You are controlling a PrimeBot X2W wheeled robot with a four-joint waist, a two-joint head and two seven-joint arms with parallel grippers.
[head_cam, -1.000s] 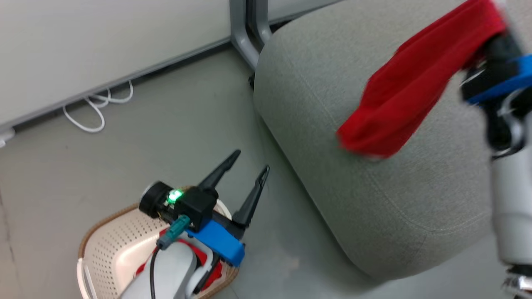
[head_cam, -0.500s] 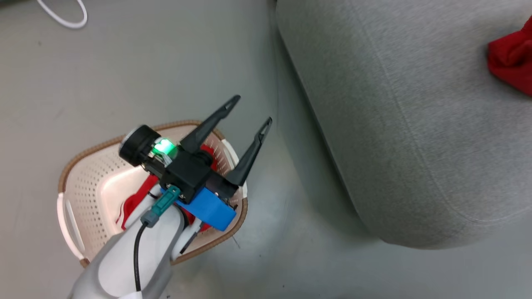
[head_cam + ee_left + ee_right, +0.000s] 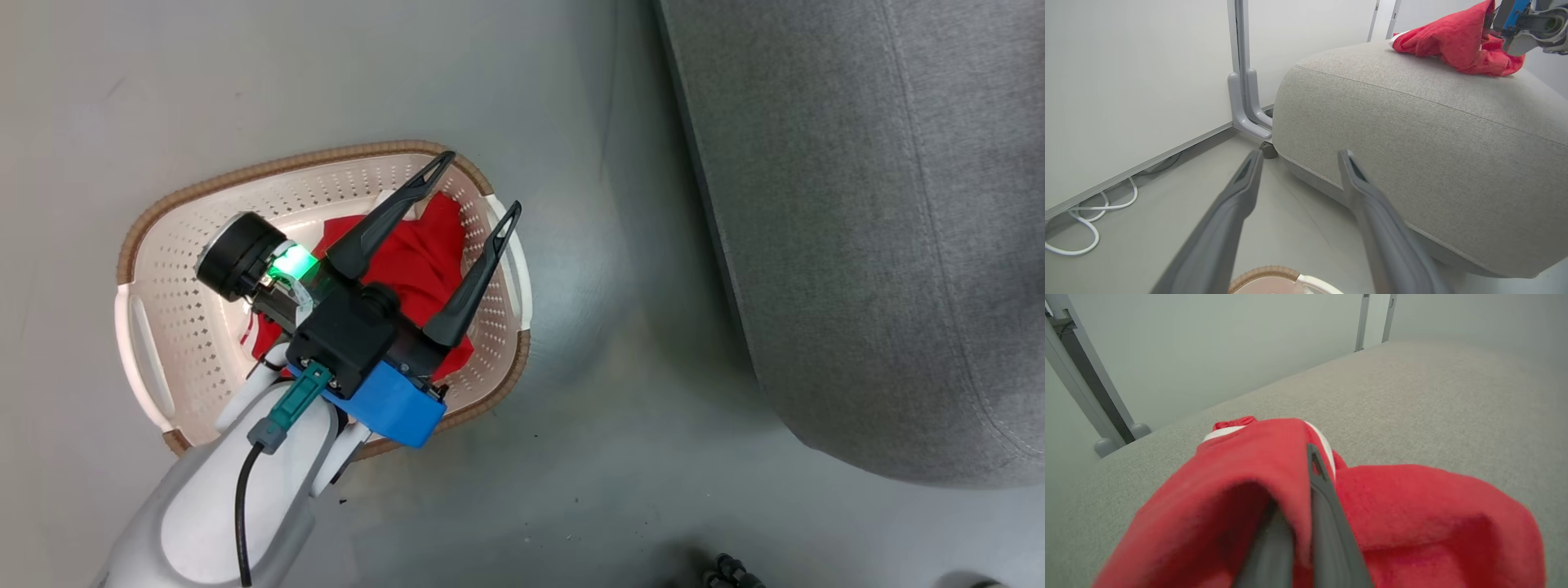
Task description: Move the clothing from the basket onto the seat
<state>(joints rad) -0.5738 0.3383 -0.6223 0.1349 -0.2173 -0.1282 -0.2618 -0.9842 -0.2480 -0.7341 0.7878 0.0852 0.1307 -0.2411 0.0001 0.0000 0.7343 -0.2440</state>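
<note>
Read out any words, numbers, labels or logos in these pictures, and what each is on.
None readable.
The red cloth in the basket shows no numerals.
The red-and-white garment on the seat shows none either.
The left gripper bears no lettering.

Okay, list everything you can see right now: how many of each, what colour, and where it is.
seat: one, grey, on the floor near the wall.
basket: one, cream-white with a brown rim, on the floor beside the seat.
garment in basket: one, red, bunched inside the basket.
garment on seat: one, red with white trim, lying on the seat's top.
cable: one, white, looped on the floor along the wall.
metal legs: several, grey, standing against the wall by the seat.
left gripper: one, dark fingers, open, over the basket.
right gripper: one, dark fingers, shut on the garment on seat.
</note>
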